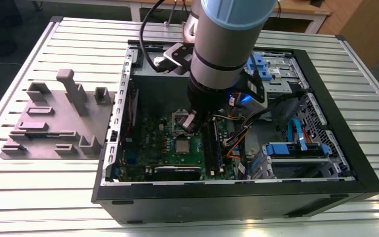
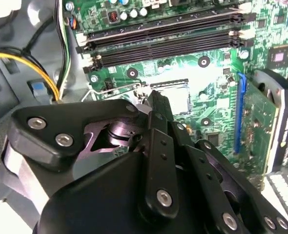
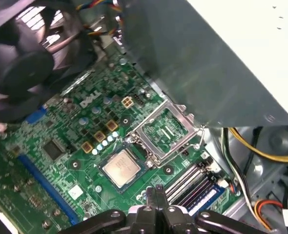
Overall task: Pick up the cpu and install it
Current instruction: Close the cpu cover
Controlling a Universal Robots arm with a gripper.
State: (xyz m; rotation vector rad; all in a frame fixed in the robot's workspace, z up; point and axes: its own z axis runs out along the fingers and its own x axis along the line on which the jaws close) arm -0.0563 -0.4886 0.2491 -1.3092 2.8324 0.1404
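Exterior view: open black PC case on slatted metal table. Arm reaches down into case; black pincer low over green motherboard. Small flat square silvery-grey cpu lies flat in socket area, just beside pincer tip, apart from it.

First wrist view: cpu seated in its socket, metal top up. Hinged metal socket bracket stands open beside it, not clamped down. Pincer fingers pressed together, empty, near cpu, no contact.

Second wrist view: pincer body in foreground, socket frame beyond.

Status est.: cpu placed; bracket not yet closed, so install looks incomplete.
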